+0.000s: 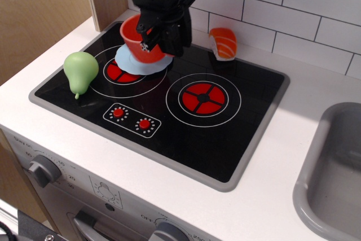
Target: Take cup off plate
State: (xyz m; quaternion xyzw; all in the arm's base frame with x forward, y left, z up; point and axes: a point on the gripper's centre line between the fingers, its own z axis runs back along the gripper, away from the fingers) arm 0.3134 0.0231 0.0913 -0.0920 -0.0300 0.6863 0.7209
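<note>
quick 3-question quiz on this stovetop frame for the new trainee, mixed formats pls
1. True or false: the gripper is at the cup.
2. The plate lies on which burner: A) left B) right?
3. Fill in: the green thing at the cooktop's left edge is a ____.

Key
1. True; it grips the cup's right rim.
2. A.
3. Pear; the sushi piece sits by the tiled wall.

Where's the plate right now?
The plate lies on the back-left burner, under the cup, right of the green pear.
</note>
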